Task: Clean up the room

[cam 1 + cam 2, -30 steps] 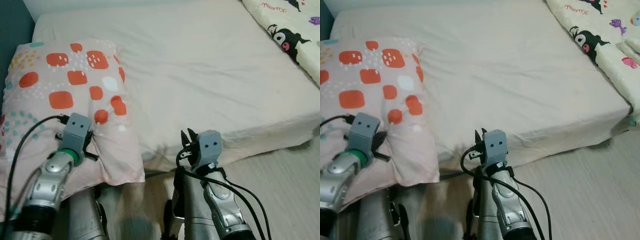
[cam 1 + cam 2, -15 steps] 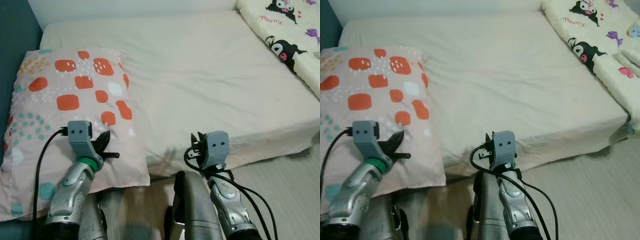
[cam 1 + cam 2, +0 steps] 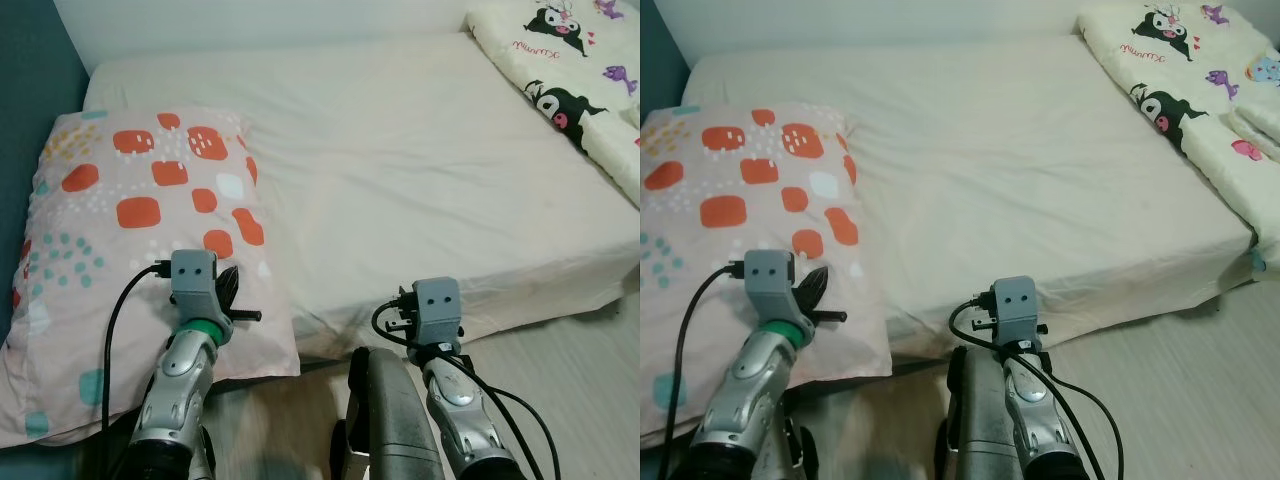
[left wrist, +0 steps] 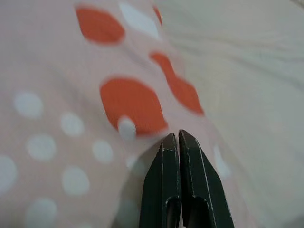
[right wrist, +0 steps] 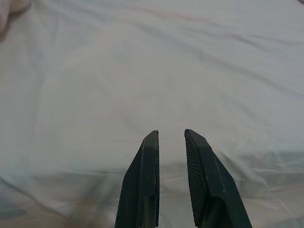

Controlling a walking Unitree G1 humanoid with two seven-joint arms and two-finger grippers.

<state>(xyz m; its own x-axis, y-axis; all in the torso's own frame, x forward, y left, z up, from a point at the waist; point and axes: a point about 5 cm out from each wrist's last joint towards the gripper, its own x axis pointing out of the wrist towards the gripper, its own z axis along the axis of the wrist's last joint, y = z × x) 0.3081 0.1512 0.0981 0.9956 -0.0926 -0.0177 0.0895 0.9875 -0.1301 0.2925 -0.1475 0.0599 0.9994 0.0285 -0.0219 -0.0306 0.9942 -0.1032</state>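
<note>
Your left pincer [image 4: 177, 137] has its fingers pressed together, nothing between them, tips just above the near right part of the pillow [image 3: 120, 230], by an orange blotch. A second ago that wrist sat further left and slightly higher in the head view, with the pincer pointing across the pillow's near edge; half a second ago it had swung right with the fingers looking slightly spread; now it points up the pillow and is closed. Much of that shift is the camera: the whole scene has dropped and widened in the head views, so you now see the bed's far edge and more of the blanket [image 3: 575, 95] with cartoon prints at the right. The pillow lies flat on the left side of the bed [image 3: 420, 170], its near edge overhanging the mattress edge, its left side against the dark blue wall [image 3: 30, 90]; it seems to lie as before, as far as you can tell with the camera moving. Your right pincer [image 5: 171, 142] is slightly apart, empty, aimed at the bare cream sheet near the bed's front edge; its arm sits about where it was relative to the body. Pale wood floor [image 3: 590, 390] shows at lower right.
</note>
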